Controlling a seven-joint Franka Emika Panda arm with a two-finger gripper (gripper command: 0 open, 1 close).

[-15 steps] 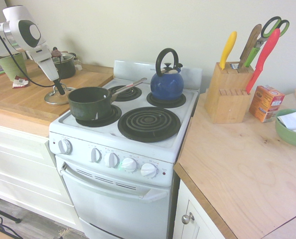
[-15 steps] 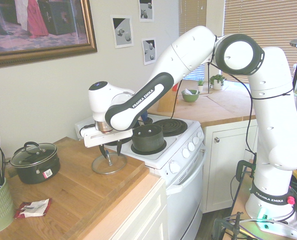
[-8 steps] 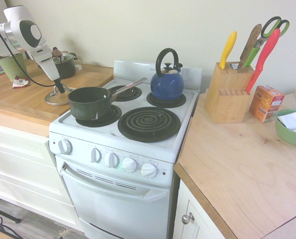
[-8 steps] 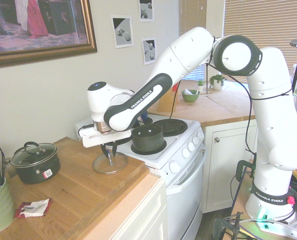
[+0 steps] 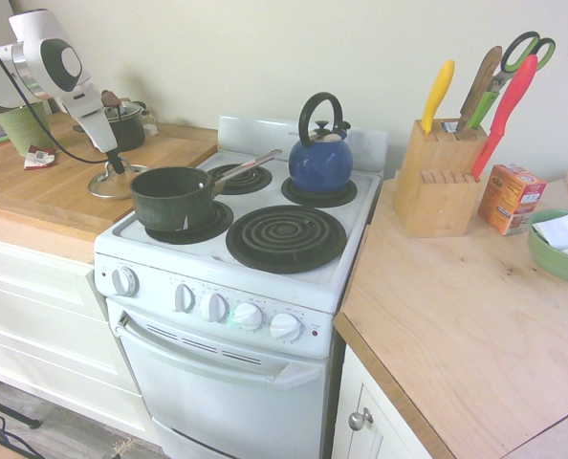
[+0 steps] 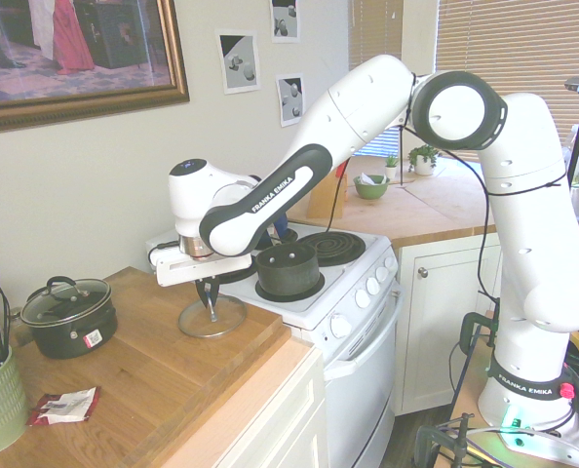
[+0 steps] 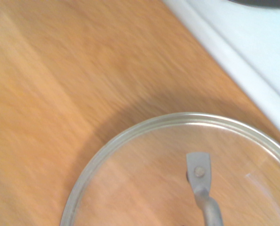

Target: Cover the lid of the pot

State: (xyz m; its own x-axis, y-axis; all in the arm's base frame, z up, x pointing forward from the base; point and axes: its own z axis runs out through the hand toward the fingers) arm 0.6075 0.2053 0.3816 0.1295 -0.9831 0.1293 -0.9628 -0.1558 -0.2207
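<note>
Since a second ago, the gripper [image 6: 210, 304] has clamped shut on the knob of the round clear glass lid [image 6: 212, 317], still resting on the wooden counter [image 6: 124, 380]; the dark green saucepan [image 5: 173, 198] sits uncovered on the stove beside it

Clear glass lid [image 6: 212, 317] with metal rim, flat on the wooden counter just beside the stove. Dark green pot [image 5: 173, 198], open, upright on front-left burner, long silver handle pointing back.
</note>
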